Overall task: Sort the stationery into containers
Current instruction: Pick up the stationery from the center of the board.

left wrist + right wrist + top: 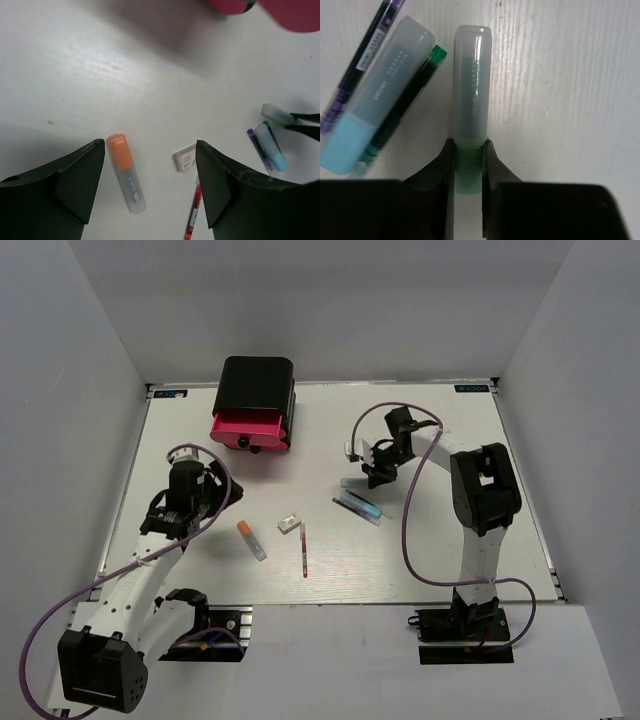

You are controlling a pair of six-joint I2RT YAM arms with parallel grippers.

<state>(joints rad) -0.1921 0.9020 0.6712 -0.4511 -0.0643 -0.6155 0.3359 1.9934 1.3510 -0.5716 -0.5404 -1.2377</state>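
Note:
My right gripper (468,165) is shut on the green end of the pale green bar (471,100), which points away from the fingers just over the white table; in the top view the bar (350,481) is at centre right. Beside it lie a blue-capped highlighter (375,120), a green pen (402,110) and a purple pen (357,75). My left gripper (150,150) is open and empty above the orange-capped marker (125,172), the white-pink block (185,159) and the red pen (192,212). The black box (257,380) has a pink drawer (250,428) pulled open.
The orange-capped marker (251,539), block (290,522) and red pen (303,550) lie mid-table between the arms. The blue highlighter and pens (360,506) lie just in front of my right gripper (372,478). White walls close in the table on three sides.

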